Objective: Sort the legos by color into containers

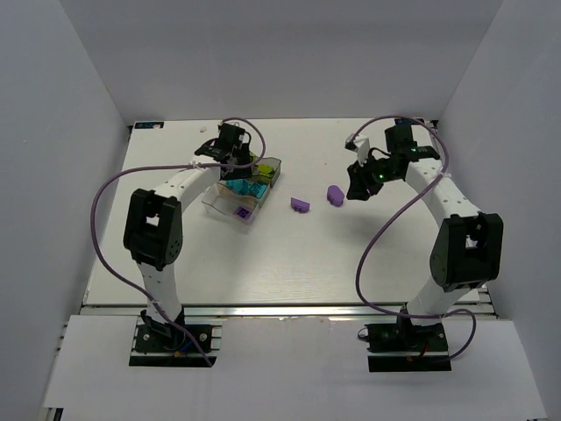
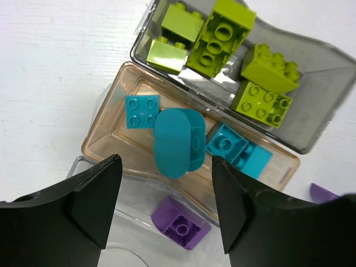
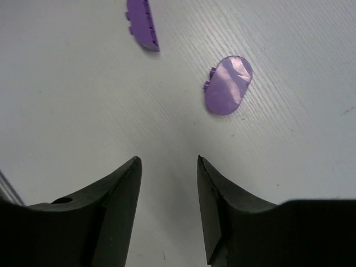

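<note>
My left gripper is open and empty above the adjoining trays. The smoky grey tray holds several lime green bricks. The orange-tinted tray holds cyan bricks, with a rounded cyan one just beyond my fingertips, untouched. The clear tray holds one purple brick. My right gripper is open and empty above the table. A purple oval brick and a second purple brick lie on the table ahead of it, also in the top view.
White walls enclose the white table on three sides. Purple cables loop from both arms. A purple brick's edge shows on the table right of the trays in the left wrist view.
</note>
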`<state>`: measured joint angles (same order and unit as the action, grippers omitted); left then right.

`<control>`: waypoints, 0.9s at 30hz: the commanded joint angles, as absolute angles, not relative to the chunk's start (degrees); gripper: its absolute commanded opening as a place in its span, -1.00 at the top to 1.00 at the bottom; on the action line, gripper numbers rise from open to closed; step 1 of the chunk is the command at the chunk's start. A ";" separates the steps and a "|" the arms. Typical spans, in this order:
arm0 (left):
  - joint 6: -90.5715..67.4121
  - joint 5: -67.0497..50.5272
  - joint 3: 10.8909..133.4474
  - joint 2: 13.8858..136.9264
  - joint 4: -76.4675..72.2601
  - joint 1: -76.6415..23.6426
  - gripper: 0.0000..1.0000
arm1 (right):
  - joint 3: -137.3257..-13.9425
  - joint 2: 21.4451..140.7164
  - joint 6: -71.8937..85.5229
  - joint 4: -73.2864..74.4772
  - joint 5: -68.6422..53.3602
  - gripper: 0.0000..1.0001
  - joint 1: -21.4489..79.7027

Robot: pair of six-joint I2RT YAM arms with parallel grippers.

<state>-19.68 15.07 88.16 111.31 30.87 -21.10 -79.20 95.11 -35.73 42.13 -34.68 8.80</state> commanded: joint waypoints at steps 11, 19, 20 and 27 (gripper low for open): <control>-33.92 12.48 62.86 75.87 22.15 -20.57 -0.30 | -85.51 106.94 -24.27 31.12 -5.65 -0.79 18.63; -38.93 11.16 48.88 60.66 21.80 -20.57 -0.54 | -97.37 118.47 -21.80 34.89 -3.08 -0.79 19.25; -39.28 10.99 48.08 59.86 21.88 -20.57 -0.55 | -98.34 120.22 -21.88 35.41 -3.25 -0.77 19.25; -41.04 10.99 43.68 54.58 21.45 -20.57 -0.57 | -101.25 124.45 -21.62 38.06 -4.57 -0.61 19.25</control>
<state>-39.66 11.33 44.12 57.34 22.41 -20.82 -99.66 123.61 -22.39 35.92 -4.49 19.22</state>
